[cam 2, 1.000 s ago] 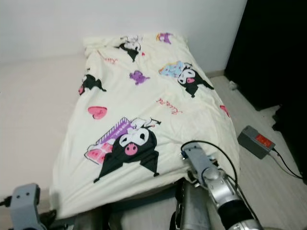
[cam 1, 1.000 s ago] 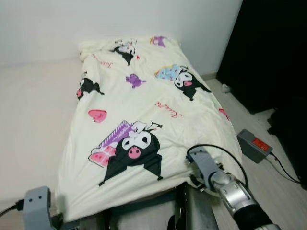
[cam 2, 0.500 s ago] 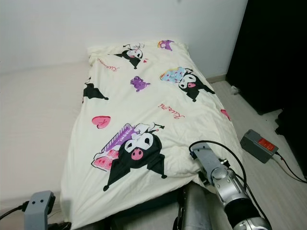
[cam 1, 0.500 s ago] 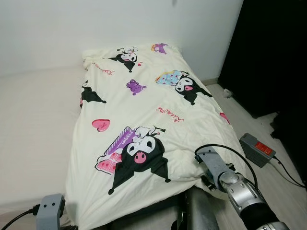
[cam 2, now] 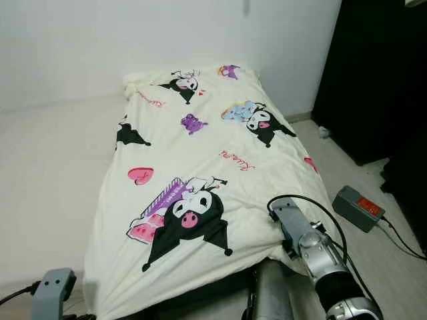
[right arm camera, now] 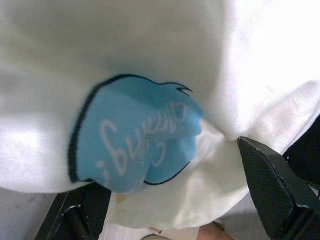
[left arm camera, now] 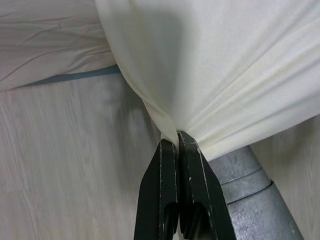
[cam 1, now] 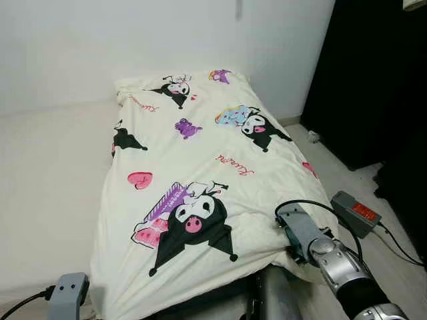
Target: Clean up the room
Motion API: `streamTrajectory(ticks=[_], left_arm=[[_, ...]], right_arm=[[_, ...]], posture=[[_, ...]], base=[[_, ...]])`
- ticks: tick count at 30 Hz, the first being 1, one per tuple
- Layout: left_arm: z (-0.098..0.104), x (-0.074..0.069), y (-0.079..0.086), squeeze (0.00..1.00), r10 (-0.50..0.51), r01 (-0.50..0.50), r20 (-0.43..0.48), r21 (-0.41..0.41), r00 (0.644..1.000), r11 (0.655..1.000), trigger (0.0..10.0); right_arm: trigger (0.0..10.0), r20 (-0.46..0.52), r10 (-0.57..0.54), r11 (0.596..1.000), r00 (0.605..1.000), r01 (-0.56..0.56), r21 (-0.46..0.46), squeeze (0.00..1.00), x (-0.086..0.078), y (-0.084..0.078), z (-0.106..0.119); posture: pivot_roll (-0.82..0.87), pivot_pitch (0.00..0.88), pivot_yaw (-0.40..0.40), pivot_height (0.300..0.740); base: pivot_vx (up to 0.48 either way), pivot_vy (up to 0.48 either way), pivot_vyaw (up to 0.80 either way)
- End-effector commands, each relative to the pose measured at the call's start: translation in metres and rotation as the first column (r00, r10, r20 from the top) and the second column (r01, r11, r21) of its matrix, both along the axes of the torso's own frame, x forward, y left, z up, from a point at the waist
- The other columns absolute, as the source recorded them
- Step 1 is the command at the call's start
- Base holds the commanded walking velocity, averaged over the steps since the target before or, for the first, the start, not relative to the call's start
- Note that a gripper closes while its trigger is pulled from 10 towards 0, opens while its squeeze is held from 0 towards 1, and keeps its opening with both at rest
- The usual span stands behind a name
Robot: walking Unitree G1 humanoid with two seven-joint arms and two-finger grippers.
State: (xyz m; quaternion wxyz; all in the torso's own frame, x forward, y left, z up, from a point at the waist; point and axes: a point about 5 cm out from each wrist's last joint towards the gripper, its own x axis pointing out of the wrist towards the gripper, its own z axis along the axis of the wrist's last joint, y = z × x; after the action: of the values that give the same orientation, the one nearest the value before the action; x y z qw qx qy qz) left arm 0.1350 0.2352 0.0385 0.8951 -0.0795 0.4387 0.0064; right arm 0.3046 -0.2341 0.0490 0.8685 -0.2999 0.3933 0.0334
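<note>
A big cream blanket (cam 1: 200, 173) with cartoon pictures lies spread over the bed (cam 1: 47, 167), filling the middle of the head views. Pink curly writing on it is too small to read. At the lower left, the left gripper (left arm camera: 176, 142) has its two black fingers pressed together, pinching a bunched corner of the blanket. At the lower right, the right gripper (right arm camera: 175, 195) has its fingers spread wide around blanket cloth with a blue patch (right arm camera: 137, 135); its white curly writing is upside down and hard to read. A grey box (cam 1: 355, 212) with a red label sits on the floor at right.
</note>
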Motion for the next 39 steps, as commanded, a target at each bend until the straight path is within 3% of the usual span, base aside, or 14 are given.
streamTrajectory(ticks=[1, 8, 9, 10, 20, 21, 25, 26, 28, 29, 32, 33, 36, 39], left_arm=[[-0.013, -0.023, 0.012, 0.0, 0.014, -0.007, -0.135, 0.046, 0.991, 0.999, 0.0], [-0.015, -0.029, 0.014, 0.0, -0.02, 0.028, -0.161, 0.045, 0.987, 0.999, 0.0], [-0.015, -0.026, 0.014, 0.0, -0.035, 0.044, -0.154, 0.051, 0.987, 0.998, 3.5], [-0.014, -0.02, 0.013, 0.0, -0.053, 0.062, -0.138, 0.06, 0.989, 0.996, 10.0], [-0.006, 0.012, 0.013, 0.0, -0.1, 0.104, -0.037, 0.149, 0.994, 0.983, 10.0], [-0.002, 0.018, 0.019, 0.96, -0.103, 0.106, -0.027, 0.182, 0.994, 0.978, 10.0], [0.002, 0.021, 0.028, 1.0, -0.12, 0.126, -0.038, 0.228, 0.992, 0.965, 10.0], [0.004, 0.021, 0.035, 1.0, -0.143, 0.151, -0.052, 0.258, 0.988, 0.954, 10.0], [0.005, 0.021, 0.037, 1.0, -0.15, 0.16, -0.057, 0.267, 0.987, 0.95, 10.0], [0.009, 0.021, 0.043, 1.0, -0.186, 0.201, -0.077, 0.306, 0.979, 0.93, 10.0], [0.013, 0.02, 0.046, 1.0, -0.241, 0.263, -0.107, 0.341, 0.965, 0.903, 10.0], [0.016, 0.019, 0.048, 1.0, -0.278, 0.307, -0.131, 0.362, 0.952, 0.88, 10.0], [0.027, 0.013, 0.059, 1.0, -0.429, 0.511, -0.279, 0.433, 0.859, 0.742, 10.0], [0.042, 0.024, 0.068, 1.0, -0.439, 0.518, -0.276, 0.504, 0.855, 0.692, 10.0]], right_arm=[[10.0, -0.02, -0.015, 0.999, 1.0, 0.014, -0.044, 0.0, -0.002, -0.01, 0.001], [10.0, -0.041, -0.02, 0.996, 0.999, 0.016, -0.092, 0.0, -0.004, -0.02, 0.001], [10.0, -0.037, -0.017, 0.996, 0.999, 0.014, -0.087, 0.0, -0.003, -0.019, 0.001], [10.0, -0.028, -0.014, 0.997, 1.0, 0.012, -0.079, 0.0, -0.002, -0.018, 0.002], [10.0, 0.009, 0.002, 0.999, 1.0, -0.002, -0.033, 0.0, 0.002, -0.011, 0.004], [10.0, 0.014, 0.009, 1.0, 1.0, -0.009, -0.011, 0.51, 0.003, -0.008, 0.004], [10.0, 0.001, 0.014, 1.0, 1.0, -0.014, -0.005, 0.55, 0.002, -0.008, 0.004], [10.0, -0.001, 0.017, 1.0, 1.0, -0.017, -0.009, 0.64, 0.003, -0.008, 0.004], [10.0, -0.002, 0.018, 1.0, 1.0, -0.018, -0.009, 0.64, 0.003, -0.009, 0.004], [10.0, -0.002, 0.018, 1.0, 1.0, -0.018, -0.009, 0.79, 0.004, -0.009, 0.004], [10.0, -0.002, 0.018, 1.0, 1.0, -0.018, -0.007, 0.82, 0.004, -0.009, 0.004], [10.0, -0.002, 0.018, 1.0, 1.0, -0.018, -0.006, 0.82, 0.004, -0.01, 0.004], [10.0, -0.001, 0.025, 1.0, 1.0, -0.025, 0.002, 0.98, 0.005, -0.009, 0.004], [10.0, 0.065, 0.026, 0.998, 0.998, -0.029, 0.052, 1.0, 0.011, -0.006, 0.012]], posture=[[0.03, 0.078, 0.04, 0.55], [0.03, 0.078, 0.039, 0.55], [0.02, 0.077, 0.037, 0.55], [0.02, 0.075, 0.035, 0.55], [0.01, 0.066, 0.029, 0.55], [0.0, 0.064, 0.027, 0.55], [0.0, 0.06, 0.024, 0.55], [0.0, 0.057, 0.022, 0.55], [0.0, 0.057, 0.022, 0.55], [0.0, 0.053, 0.02, 0.55], [0.0, 0.052, 0.019, 0.55], [0.0, 0.052, 0.019, 0.55], [0.0, 0.048, 0.014, 0.55], [0.0, 0.045, 0.01, 0.55]], base=[[0.0, 0.0, 0.0], [0.0, 0.0, 0.0], [0.0, 0.0, 0.0], [0.0, 0.0, 0.0], [0.0, 0.0, 0.0], [0.0, 0.0, 0.0], [0.0, 0.0, 0.0], [0.0, 0.0, 0.0], [0.0, 0.0, 0.0], [0.0, 0.0, 0.0], [0.0, 0.0, 0.0], [0.0, 0.0, 0.0], [0.0, 0.0, 0.0], [0.0, 0.0, 0.0]])
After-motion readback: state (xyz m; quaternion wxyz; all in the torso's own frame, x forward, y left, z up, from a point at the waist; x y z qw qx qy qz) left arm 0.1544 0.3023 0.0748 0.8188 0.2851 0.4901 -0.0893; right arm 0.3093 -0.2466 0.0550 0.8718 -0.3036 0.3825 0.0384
